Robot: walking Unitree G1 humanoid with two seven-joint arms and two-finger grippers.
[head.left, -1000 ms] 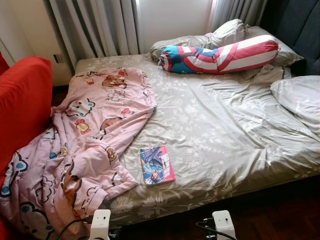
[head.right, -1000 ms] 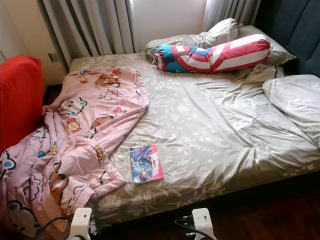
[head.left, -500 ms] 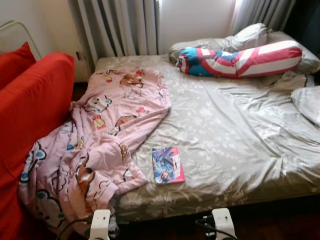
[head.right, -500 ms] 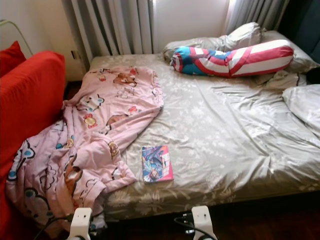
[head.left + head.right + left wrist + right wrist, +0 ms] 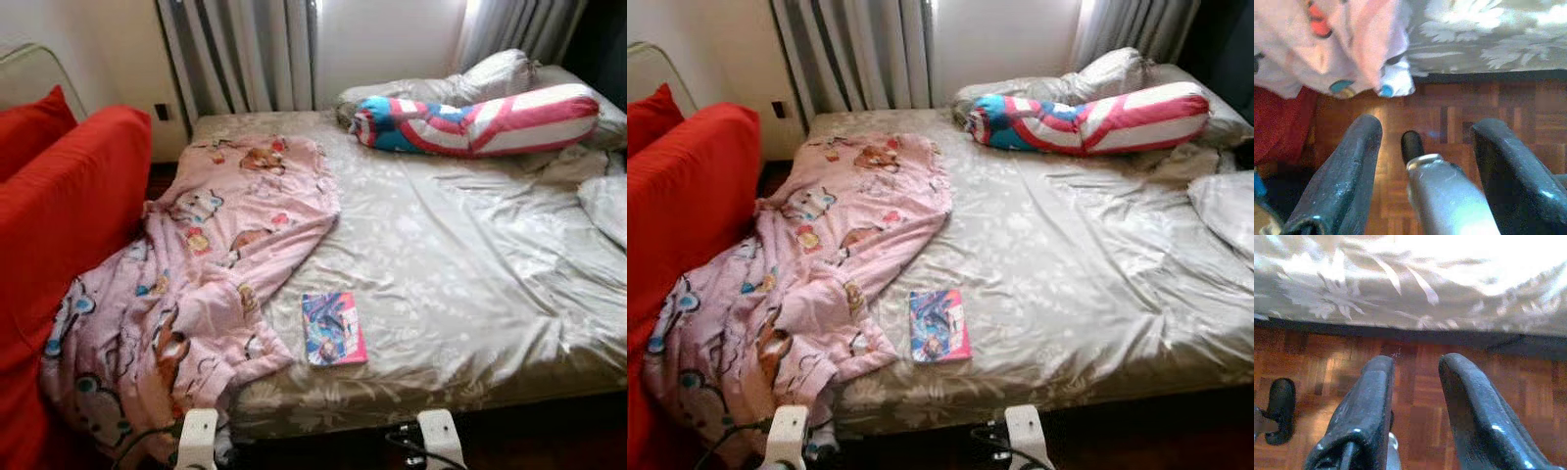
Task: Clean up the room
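A pink cartoon-print blanket (image 5: 211,264) lies rumpled over the left side of the bed (image 5: 470,284) and spills off its near left corner toward the floor. A colourful book (image 5: 333,328) lies flat on the grey floral sheet near the front edge, just right of the blanket. My left gripper (image 5: 1427,125) hangs low and open above the wood floor, below the blanket's hem (image 5: 1366,54). My right gripper (image 5: 1416,361) is also low and open with a narrower gap, in front of the bed's edge (image 5: 1415,298). Neither holds anything.
A red sofa (image 5: 69,215) with a red cushion stands against the bed's left side. A red, white and blue bolster (image 5: 480,122) and grey pillows (image 5: 490,73) lie at the head. Curtains (image 5: 245,54) hang behind. Dark parquet floor (image 5: 1415,401) runs along the front.
The camera has swung left, so more of the red sofa shows and the right pillows have slid partly out of frame. Nothing on the bed has moved.
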